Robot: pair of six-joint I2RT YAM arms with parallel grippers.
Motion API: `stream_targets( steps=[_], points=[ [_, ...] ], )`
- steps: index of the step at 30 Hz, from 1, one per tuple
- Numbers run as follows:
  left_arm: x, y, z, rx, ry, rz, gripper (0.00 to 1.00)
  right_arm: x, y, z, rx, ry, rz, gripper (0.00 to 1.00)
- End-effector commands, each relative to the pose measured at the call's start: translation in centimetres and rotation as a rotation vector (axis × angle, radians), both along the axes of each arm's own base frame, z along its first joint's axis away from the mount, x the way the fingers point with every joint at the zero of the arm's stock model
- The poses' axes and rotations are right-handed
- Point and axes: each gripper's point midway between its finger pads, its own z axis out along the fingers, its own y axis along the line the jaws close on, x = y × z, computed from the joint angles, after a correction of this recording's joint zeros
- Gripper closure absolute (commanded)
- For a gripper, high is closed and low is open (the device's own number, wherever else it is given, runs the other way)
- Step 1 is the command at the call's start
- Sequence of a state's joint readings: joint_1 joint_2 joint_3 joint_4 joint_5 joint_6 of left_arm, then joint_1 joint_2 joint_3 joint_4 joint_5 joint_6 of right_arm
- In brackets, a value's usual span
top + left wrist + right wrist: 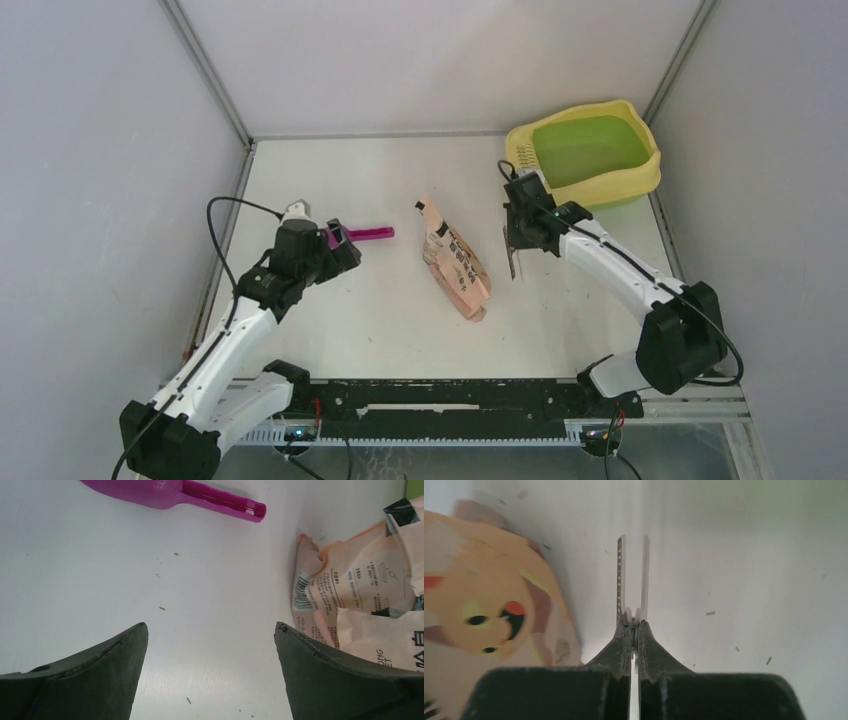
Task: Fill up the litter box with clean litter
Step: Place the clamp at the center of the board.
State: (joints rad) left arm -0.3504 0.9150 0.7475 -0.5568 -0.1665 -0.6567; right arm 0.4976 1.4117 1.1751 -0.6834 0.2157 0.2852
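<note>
Right of the bag (455, 265), the right hand (633, 624) is clamped on a thin white clip (621, 575), probably the bag's closure. The left hand (210, 626) gapes left of the bag. The litter box (640, 180) sits beyond the bag, unfilled.

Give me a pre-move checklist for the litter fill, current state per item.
1. Left claw open and empty: ok.
2. Right claw shut on the white toothed strip: ok.
3. Scoop lying free, ahead of the left claw: ok.
4. Bag lying flat mid-table; opened or sealed: cannot tell.
5. Litter box filled: not ok, basin looks bare.
6. Table clean: not ok, stray litter specks.
</note>
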Motion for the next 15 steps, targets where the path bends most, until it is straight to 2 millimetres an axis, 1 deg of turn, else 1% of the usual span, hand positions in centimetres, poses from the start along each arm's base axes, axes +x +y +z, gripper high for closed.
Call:
stream_targets(
  steps=[1, 4, 7, 12, 15],
  points=[
    [-0.3, -1.2, 0.9, -0.077, -0.052, -0.030, 0.00, 0.8, -0.8, -3.0, -0.009, 0.001, -0.114, 1.00],
    [-1.1, -1.9, 0.4, -0.104, -0.055, -0.050, 0.00, 0.8, -1.6, -5.6, -0.058, 0.035, -0.158, 1.00],
    [-2.0, -2.6, -0.3, -0.124, -0.050, -0.070, 0.00, 0.5, -2.8, -7.3, -0.107, 0.055, -0.209, 1.00],
    [-2.9, -3.4, -0.7, -0.156, -0.063, -0.091, 0.00, 0.5, -4.9, -8.9, -0.142, 0.065, -0.279, 1.00],
    [-3.1, -3.9, -0.8, -0.165, -0.066, -0.102, 0.00, 0.7, -6.3, -9.3, -0.168, 0.056, -0.306, 1.00]
  ],
)
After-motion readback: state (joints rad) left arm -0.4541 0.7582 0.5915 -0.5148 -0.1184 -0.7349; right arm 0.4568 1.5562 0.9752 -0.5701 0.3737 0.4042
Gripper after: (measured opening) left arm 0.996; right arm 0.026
